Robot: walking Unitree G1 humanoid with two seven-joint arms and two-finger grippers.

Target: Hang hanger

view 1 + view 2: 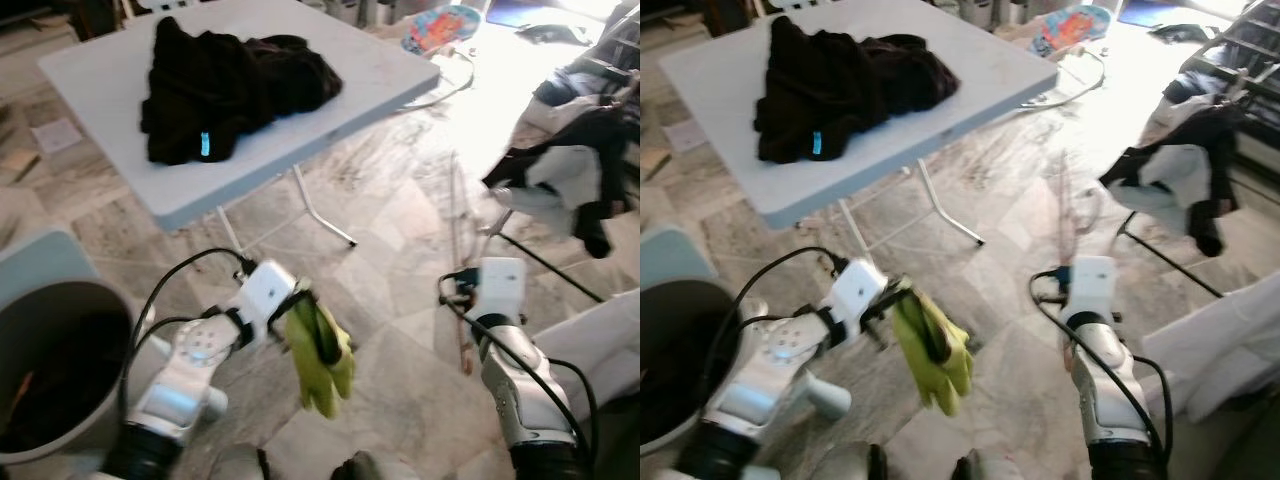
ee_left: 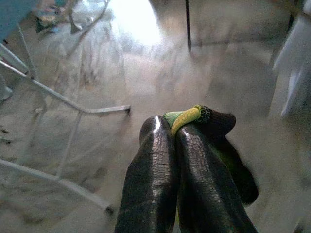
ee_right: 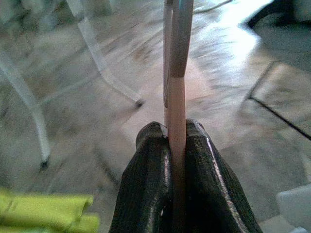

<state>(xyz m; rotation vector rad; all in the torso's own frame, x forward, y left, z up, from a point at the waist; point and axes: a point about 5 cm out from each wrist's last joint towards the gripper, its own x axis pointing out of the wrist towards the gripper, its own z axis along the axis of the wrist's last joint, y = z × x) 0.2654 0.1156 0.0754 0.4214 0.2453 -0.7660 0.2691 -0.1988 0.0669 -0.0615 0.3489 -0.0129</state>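
My right pincer (image 3: pixel 176 141) is clenched on the thin hanger (image 3: pixel 176 73), held upright over the floor; my left pincer (image 2: pixel 175 133) grips a yellow-green garment (image 1: pixel 320 360). I keep the hanger steady and level while carrying it over the open floor, away from the worktop (image 1: pixel 120 180)

Two silver arms are seen — the left arm (image 1: pixel 185 375) with a dimpled grey casing, the right arm (image 1: pixel 520 385) in smooth metal. A white box-shaped wrist module is fitted on each, and black cables are looped alongside. Glossy black fingers (image 2: pixel 160 179) — rounded, smooth — are seen at each wrist.
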